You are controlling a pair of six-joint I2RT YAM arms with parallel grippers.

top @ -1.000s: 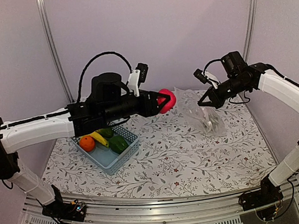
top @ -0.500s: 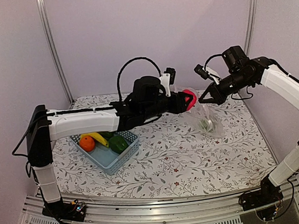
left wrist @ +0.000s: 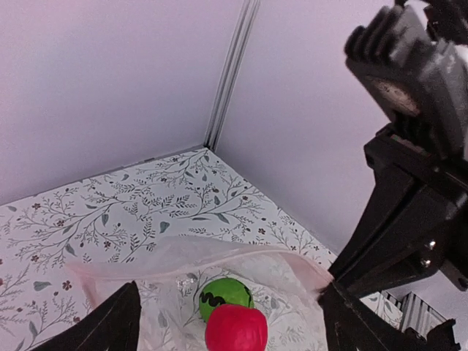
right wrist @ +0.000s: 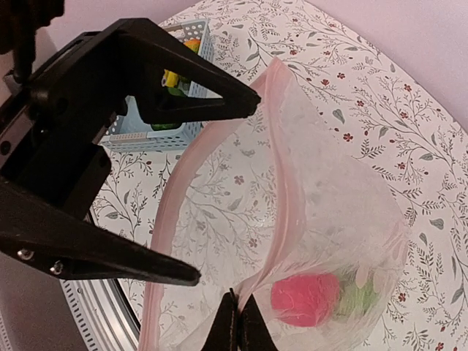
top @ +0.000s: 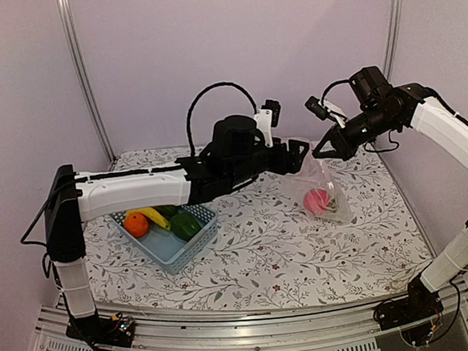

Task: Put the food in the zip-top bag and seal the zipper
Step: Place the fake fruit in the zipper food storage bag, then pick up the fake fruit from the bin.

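The zip-top bag hangs open at the back right, its bottom resting on the table. My right gripper is shut on its pinkish zipper strip and holds the mouth up; the pinch shows in the right wrist view. My left gripper is open and empty just above the mouth. The pinkish-red ball lies in the bag bottom next to a green ball. The orange, banana and dark green pieces lie in the blue basket.
The left arm stretches across the table's middle towards the bag. The basket stands front left. Walls and metal posts close off the back and sides. The right arm looms close on the right in the left wrist view.
My left gripper carried the pinkish-red ball rightward to the bag mouth, then opened. The ball has dropped into the bag's bottom. The right gripper kept its hold on the bag.
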